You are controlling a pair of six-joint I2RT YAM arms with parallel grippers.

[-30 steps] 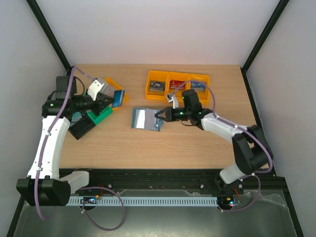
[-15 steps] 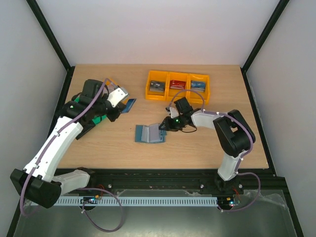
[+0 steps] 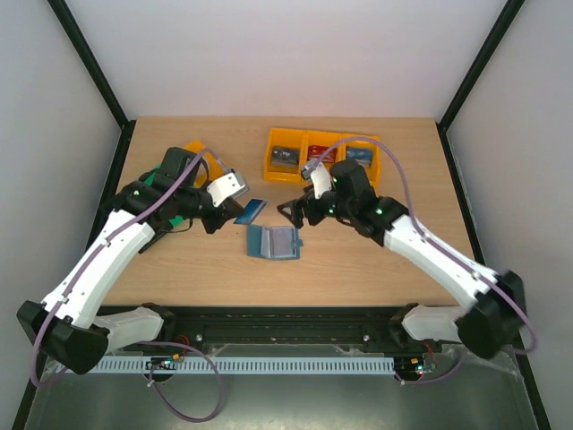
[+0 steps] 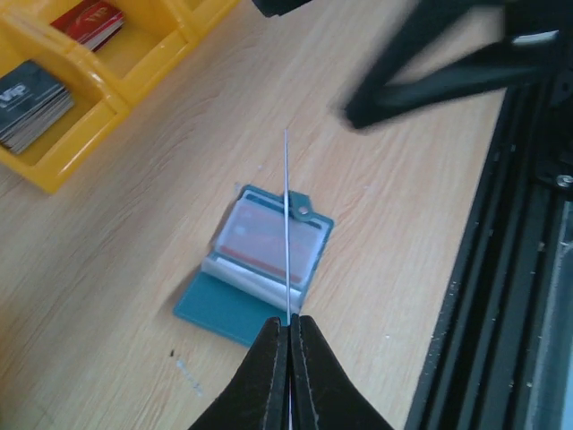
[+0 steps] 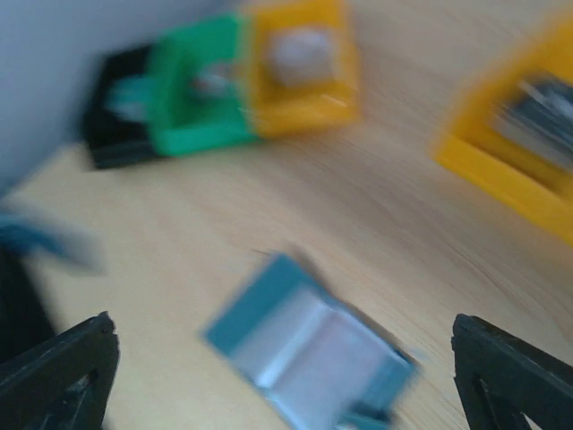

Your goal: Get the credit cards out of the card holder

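Observation:
The card holder [image 3: 273, 242] lies open like a book on the wood, teal with pale pockets, and a red-striped card shows in one pocket [image 4: 269, 244]. My left gripper [image 3: 237, 212] is shut on a blue credit card [image 3: 254, 209], held just above and to the left of the holder. In the left wrist view that card [image 4: 286, 224] shows edge-on as a thin white line rising from the shut left gripper [image 4: 289, 321]. My right gripper [image 3: 291, 213] hovers open above the holder's far right corner, holding nothing. The blurred right wrist view shows the holder [image 5: 309, 354] between its wide-apart fingers [image 5: 63, 372].
A yellow three-compartment tray [image 3: 303, 134] at the back holds stacks of dark, red and blue cards. An orange bin [image 3: 206, 157] and a green bin [image 5: 201, 85] with a black one [image 5: 116, 116] sit at the left, partly under my left arm. The table's black front rail [image 4: 501, 296] is close.
My right gripper let go of the card holder, opened wide and lifted back. My left arm swung right toward the centre with the blue card. The holder now lies free.

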